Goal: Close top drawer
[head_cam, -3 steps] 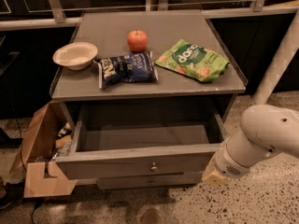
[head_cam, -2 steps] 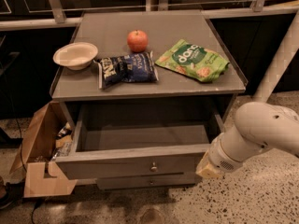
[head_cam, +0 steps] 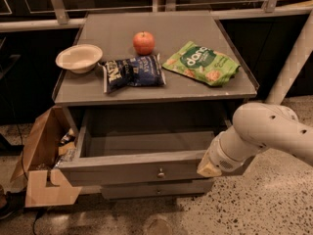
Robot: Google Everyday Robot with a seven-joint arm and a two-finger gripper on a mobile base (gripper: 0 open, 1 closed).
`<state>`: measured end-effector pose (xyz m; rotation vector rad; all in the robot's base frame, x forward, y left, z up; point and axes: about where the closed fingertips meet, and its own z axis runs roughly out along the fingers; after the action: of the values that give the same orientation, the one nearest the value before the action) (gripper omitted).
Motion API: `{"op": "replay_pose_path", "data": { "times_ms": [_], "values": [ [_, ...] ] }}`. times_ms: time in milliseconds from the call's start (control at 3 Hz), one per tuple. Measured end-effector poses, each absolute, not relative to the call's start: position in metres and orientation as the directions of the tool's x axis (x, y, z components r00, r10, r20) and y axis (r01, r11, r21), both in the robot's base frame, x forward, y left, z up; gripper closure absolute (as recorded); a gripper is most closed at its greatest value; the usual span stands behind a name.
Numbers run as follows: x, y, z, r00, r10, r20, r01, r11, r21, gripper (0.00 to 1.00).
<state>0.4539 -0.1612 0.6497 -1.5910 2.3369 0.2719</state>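
Note:
The top drawer (head_cam: pixel 122 169) of the grey cabinet stands pulled out toward me, and its inside looks empty. Its flat front panel has a small round metal knob (head_cam: pixel 160 173) near the middle. My gripper (head_cam: pixel 209 167) is at the end of the white arm (head_cam: pixel 264 131), which comes in from the right. It sits right at the right end of the drawer's front panel, level with the panel. Whether it touches the panel cannot be told. A narrower drawer front (head_cam: pixel 156 189) lies shut below.
On the cabinet top (head_cam: pixel 186 89) lie a white bowl (head_cam: pixel 78 58), a red apple (head_cam: pixel 144 42), a dark blue chip bag (head_cam: pixel 133 71) and a green snack bag (head_cam: pixel 201 62). An open cardboard box (head_cam: pixel 41 155) stands left of the cabinet. A white pole (head_cam: pixel 293 62) slants at the right.
The arm has moved left, with the gripper still at the right end of the drawer front. The drawer looks equally far open.

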Motion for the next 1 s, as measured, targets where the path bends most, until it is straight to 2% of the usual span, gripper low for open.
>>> {"op": "replay_pose_path", "data": {
  "times_ms": [333,1000],
  "values": [
    [0.4545,-0.1608,0.6497,-0.340,-0.873,-0.349,-0.930,0.368,-0.014,0.82],
    [0.4545,-0.1607,0.6497,-0.340,-0.873,-0.349,-0.930,0.368,-0.014,0.36]
  ]
}}
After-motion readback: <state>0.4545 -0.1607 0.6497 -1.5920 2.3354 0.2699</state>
